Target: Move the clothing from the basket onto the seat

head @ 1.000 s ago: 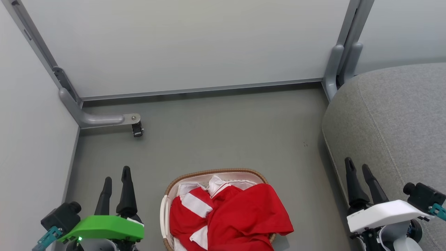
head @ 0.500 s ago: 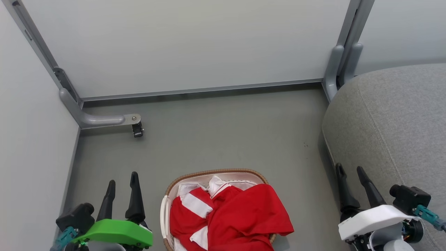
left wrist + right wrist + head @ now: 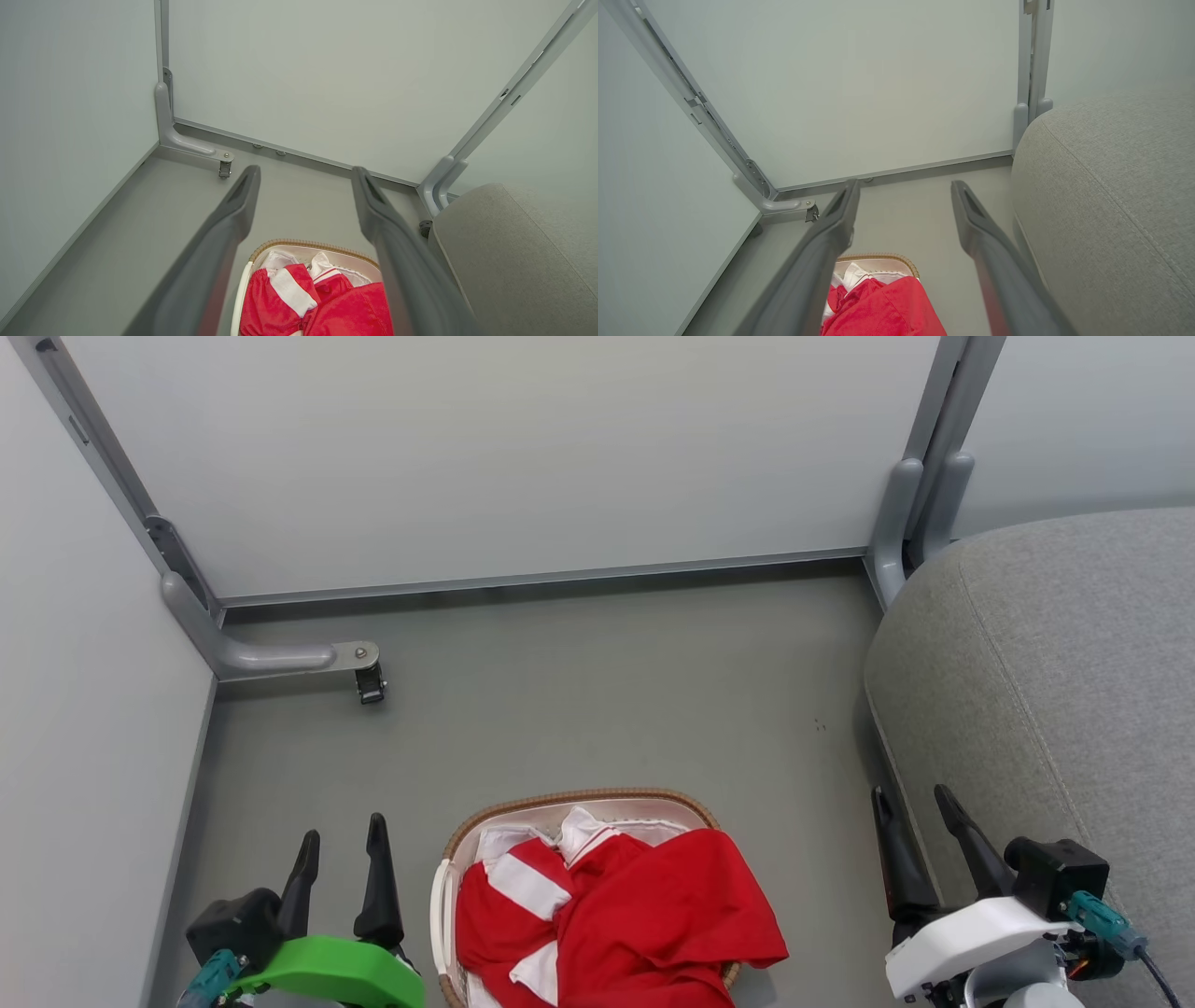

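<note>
Bright red thin-fabric jerseys (image 3: 616,915) with white panels are heaped in a small oval white basket (image 3: 579,797) with a brown woven rim, near a large grey upholstered seat (image 3: 1055,691). The left gripper (image 3: 343,828) and right gripper (image 3: 910,793) are held spread and empty. The light, limp cloth is probably best pinched at a raised fold.

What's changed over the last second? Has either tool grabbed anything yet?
Both tools slid down the head view and inward toward the basket: the left tool shifted right and the right tool shifted left. Both are open and hold nothing. The clothing, the basket and the seat stayed as they were.
</note>
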Tool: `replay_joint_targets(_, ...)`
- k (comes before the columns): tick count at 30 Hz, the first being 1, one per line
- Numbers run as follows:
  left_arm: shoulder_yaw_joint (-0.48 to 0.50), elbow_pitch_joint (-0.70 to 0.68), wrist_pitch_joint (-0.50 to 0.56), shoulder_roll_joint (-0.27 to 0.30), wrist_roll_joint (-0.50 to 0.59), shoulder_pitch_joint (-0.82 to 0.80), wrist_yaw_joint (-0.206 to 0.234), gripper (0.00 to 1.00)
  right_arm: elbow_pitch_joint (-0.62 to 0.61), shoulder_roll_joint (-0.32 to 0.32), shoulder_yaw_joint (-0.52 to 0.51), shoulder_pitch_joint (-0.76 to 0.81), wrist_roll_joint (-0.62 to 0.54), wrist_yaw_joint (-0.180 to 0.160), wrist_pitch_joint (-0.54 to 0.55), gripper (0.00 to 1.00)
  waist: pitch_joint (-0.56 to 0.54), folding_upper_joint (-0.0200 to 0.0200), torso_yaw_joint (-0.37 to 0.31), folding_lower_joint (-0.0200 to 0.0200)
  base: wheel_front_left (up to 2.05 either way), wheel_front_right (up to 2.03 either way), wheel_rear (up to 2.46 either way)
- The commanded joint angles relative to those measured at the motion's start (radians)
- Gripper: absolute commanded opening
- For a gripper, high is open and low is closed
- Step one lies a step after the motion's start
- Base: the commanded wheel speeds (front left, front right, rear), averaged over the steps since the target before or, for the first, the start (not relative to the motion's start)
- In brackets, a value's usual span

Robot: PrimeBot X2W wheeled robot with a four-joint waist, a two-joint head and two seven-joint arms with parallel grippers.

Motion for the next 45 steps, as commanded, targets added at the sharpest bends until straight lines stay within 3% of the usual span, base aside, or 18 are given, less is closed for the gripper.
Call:
replay_joint_targets(1, -0.001, 0.001, -0.011, 0.007, 0.026, 0.009, 0.004, 1.00, 0.001, -0.006, 0.002, -0.002, -0.027, 0.000, -0.011, 1.00, 0.000, 0.0000, 0.000, 0.0000, 0.00, 0.00, 0.00)
replay_joint_targets(32, -0.027, 0.114, -0.072, 0.009, 0.211, 0.005, 0.024, 1.00, 0.044, -0.008, 0.022, 0.005, -0.284, 0.000, -0.070, 1.00, 0.004, 0.0000, 0.006, 0.0000, 0.00, 0.00, 0.00)
replay_joint_targets(45, -0.021, 0.147, -0.068, 0.008, 0.196, -0.009, 0.027, 1.00, 0.057, -0.008, 0.021, 0.000, -0.278, 0.000, -0.070, 1.00, 0.007, 0.0000, 0.006, 0.0000, 0.00, 0.00, 0.00)
